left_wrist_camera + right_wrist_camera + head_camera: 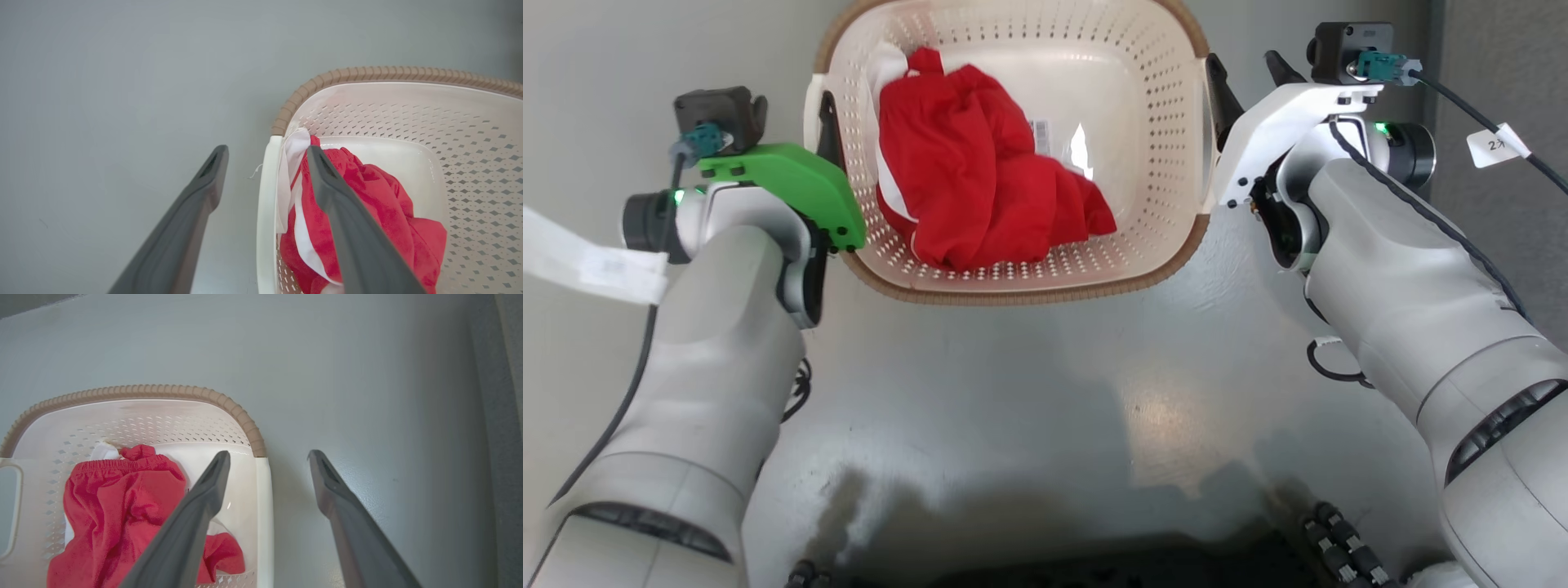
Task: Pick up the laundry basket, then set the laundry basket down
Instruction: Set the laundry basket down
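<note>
The laundry basket (1013, 290), cream-white and perforated with a brown woven-look rim, sits on the grey floor at the top middle of the head view. A red garment (980, 180) with white trim lies inside, partly over a barcode sticker (1041, 135). My left gripper (817, 122) is open at the basket's left side. In the left wrist view its fingers (204, 192) straddle the white handle edge (265, 204), one outside and one over the garment (380, 196). My right gripper (1250, 77) is open too, and straddles the right handle edge (263, 506), apart from it.
Grey floor (1045, 392) surrounds the basket on all sides. A darker strip (1503, 82) runs along the far right. A tagged black cable (1494, 145) hangs off the right wrist, and a white label (588, 261) off the left. My dark base (1094, 563) fills the bottom edge.
</note>
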`<state>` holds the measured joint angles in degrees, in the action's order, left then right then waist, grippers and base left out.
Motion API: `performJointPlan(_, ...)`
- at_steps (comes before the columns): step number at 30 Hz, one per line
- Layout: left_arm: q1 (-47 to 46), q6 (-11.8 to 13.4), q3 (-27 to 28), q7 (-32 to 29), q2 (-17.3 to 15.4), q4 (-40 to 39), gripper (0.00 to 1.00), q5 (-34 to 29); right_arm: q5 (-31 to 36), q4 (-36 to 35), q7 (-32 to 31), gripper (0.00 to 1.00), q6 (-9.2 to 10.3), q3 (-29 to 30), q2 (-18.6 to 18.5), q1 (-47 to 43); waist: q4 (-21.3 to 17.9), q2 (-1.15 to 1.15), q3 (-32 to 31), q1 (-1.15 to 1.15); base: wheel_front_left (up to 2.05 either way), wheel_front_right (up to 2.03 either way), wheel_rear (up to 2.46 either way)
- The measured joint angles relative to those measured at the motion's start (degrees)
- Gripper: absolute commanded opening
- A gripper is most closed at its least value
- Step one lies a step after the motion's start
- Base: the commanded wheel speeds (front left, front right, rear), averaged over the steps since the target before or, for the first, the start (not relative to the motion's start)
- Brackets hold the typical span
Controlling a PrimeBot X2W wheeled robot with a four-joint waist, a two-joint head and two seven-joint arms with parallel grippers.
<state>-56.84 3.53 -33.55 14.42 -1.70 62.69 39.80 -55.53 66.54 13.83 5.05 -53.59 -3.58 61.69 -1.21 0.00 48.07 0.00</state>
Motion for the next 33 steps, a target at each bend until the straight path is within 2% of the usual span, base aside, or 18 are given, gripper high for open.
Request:
performJointPlan(8, 3.13, 0.03, 2.94, 0.00, -2.49, -7.34, 1.00, -2.77, 0.83, -1.63, 0.60, 1.00, -0.97, 0.71, 0.03, -0.99, -0.35, 0.00, -4.55, 0.00, 0.00, 0.00, 0.00)
performJointPlan(17, 10.36, 0.87, 8.32, 0.00, -5.06, -18.51, 1.00, -6.70, 7.50, -11.60, 0.60, 1.00, 0.18, 7.16, -1.94, -1.87, -0.86, 0.00, -12.00, 0.00, 0.00, 0.00, 0.00)
performJointPlan(33, 27.97, 2.04, 16.81, 0.00, -5.15, -34.52, 1.00, -13.54, 16.50, -25.40, 0.60, 1.00, 1.42, 17.25, -4.12, -19.27, -1.32, 0.00, -24.90, 0.00, 0.00, 0.00, 0.00)
